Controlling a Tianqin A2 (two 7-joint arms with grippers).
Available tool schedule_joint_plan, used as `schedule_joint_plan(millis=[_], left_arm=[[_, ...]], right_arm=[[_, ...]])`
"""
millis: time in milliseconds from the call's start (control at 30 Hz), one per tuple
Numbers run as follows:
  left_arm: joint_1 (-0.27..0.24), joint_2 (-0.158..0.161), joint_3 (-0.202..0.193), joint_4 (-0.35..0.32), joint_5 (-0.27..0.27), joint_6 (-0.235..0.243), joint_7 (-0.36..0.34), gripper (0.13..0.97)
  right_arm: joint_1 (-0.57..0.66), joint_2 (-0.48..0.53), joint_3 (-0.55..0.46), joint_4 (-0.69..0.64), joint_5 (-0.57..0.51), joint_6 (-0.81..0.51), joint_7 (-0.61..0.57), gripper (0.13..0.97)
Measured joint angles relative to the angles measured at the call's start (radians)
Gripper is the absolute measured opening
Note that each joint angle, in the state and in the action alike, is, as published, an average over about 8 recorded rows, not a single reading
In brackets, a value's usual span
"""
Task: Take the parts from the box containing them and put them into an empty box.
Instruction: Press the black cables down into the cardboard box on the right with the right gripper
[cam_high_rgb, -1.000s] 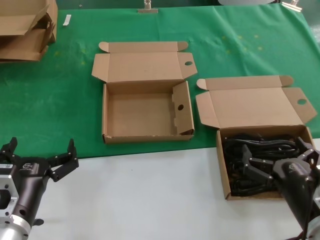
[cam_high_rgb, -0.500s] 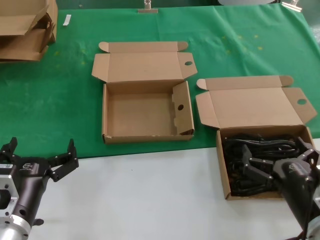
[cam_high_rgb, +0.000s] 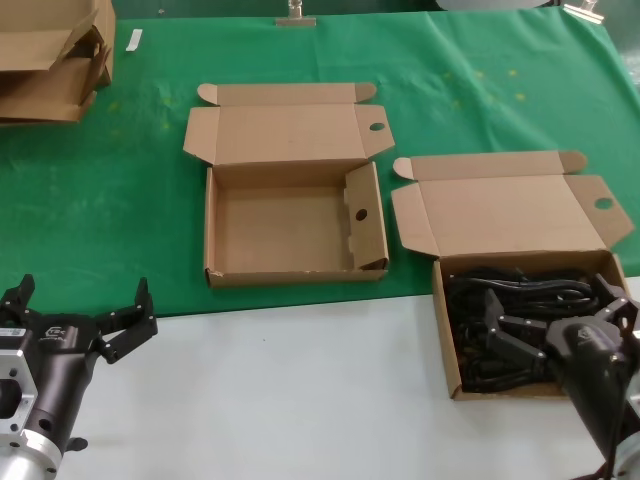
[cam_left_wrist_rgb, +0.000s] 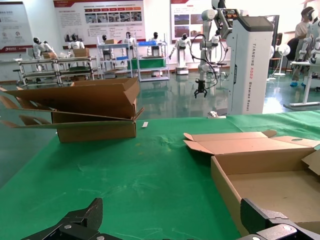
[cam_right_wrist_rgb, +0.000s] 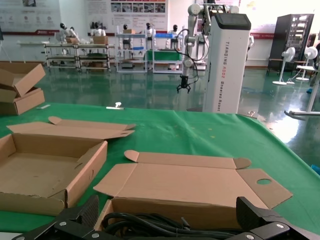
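— So, starting at the far left of the bench (cam_high_rgb: 300, 390), what do you see?

— Open stacked cartons (cam_high_rgb: 50, 60) lie at the far corner on the green cloth (cam_high_rgb: 120, 200). Nearer the robot, the left pincer (cam_high_rgb: 80, 310) hangs low over the white front part of the bench, fingers spread wide and holding nothing. Its wrist view shows both dark fingertips (cam_left_wrist_rgb: 85, 220) well apart, with green cloth between them.

— And moving toward the middle?

— The empty box (cam_high_rgb: 290, 225) sits on the green cloth, lid folded back and away from the robot. An upright inner flap with a round hole stands along its right side. Its floor is bare cardboard. The left pincer is well apart from it, off to the near left.

— Then the right side?

— The box containing them (cam_high_rgb: 447, 340) straddles the edge where green cloth meets white surface, just beside the empty box and nearer the robot. Its lid is open too, with a round hole near the right flap. The parts (cam_high_rgb: 520, 290), black bundled cables, fill its tray.

— Where is the right pincer?

— The right pincer (cam_high_rgb: 555, 320) is down over that tray, fingers spread, one at each side of the cable heap. In its wrist view the cables (cam_right_wrist_rgb: 165, 225) lie between the two open fingertips (cam_right_wrist_rgb: 80, 215). Whether the tips touch the cables, I cannot tell.
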Motion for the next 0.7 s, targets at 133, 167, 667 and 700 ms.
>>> schedule_joint_plan(millis=[133, 167, 667, 700], left_arm=[[0.0, 0.0, 0.0, 0.0, 0.0, 0.0, 0.0, 0.966], [0.0, 0.0, 0.0, 0.0, 0.0, 0.0, 0.0, 0.966], [0.0, 0.0, 0.0, 0.0, 0.0, 0.0, 0.0, 0.966], [0.0, 0.0, 0.0, 0.0, 0.0, 0.0, 0.0, 0.966]], right_arm=[[0.0, 0.0, 0.0, 0.0, 0.0, 0.0, 0.0, 0.966], [0.0, 0.0, 0.0, 0.0, 0.0, 0.0, 0.0, 0.966], [0.0, 0.0, 0.0, 0.0, 0.0, 0.0, 0.0, 0.966], [0.0, 0.0, 0.0, 0.0, 0.0, 0.0, 0.0, 0.966]])
